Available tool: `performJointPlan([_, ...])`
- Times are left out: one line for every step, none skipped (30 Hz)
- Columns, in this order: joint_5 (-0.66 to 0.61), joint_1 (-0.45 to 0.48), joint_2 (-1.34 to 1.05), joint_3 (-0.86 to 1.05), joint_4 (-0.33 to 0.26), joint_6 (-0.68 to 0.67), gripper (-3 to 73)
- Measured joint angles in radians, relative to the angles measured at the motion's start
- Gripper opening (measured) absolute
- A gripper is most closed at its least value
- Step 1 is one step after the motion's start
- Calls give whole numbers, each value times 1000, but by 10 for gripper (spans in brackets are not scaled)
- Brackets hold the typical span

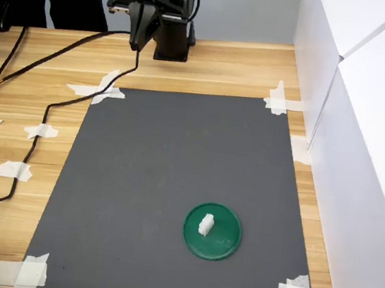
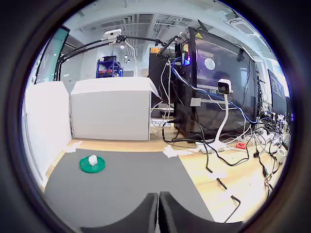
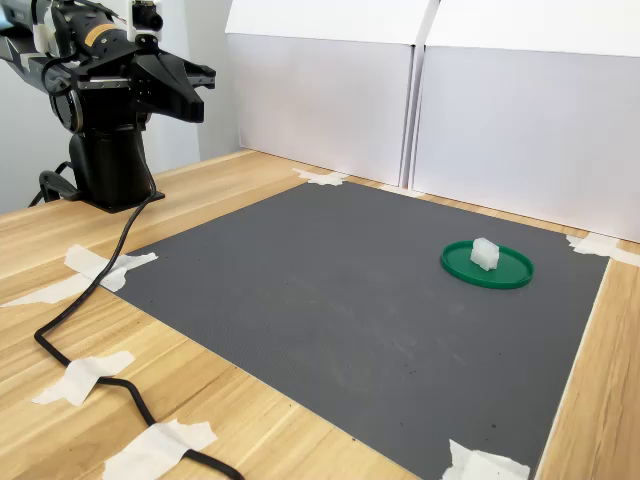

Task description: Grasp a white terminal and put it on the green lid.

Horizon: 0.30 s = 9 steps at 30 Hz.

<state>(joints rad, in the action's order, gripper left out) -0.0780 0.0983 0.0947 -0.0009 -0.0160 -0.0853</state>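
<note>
You can see the white terminal point(image 1: 206, 224) resting on the green lid point(image 1: 225, 244) on the grey mat point(image 1: 159, 182), while your hand point(image 1: 136, 39) hangs well away near the arm's base, fingers pressed together, empty.

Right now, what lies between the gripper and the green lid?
Only bare dark mat: in the first exterior view nothing sits between the gripper and the green lid, which already carries the white terminal.

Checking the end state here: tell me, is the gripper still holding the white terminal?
No. In the first exterior view the white terminal sits on the green lid, far from the gripper.
</note>
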Motion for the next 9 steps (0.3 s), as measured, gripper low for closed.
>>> performJointPlan([-11, 0, -2, 0, 5, 0, -16])
performJointPlan([-16, 0, -2, 0, 9, 0, -16])
performJointPlan([-19, 0, -2, 0, 16, 0, -16])
performJointPlan([-20, 0, -2, 0, 16, 0, -16])
performJointPlan([-21, 0, -2, 0, 16, 0, -16])
performJointPlan([-20, 0, -2, 0, 16, 0, -16])
performJointPlan([-20, 0, -2, 0, 16, 0, -16])
performJointPlan([-20, 0, -2, 0, 16, 0, -16])
performJointPlan([-20, 0, -2, 0, 16, 0, -16])
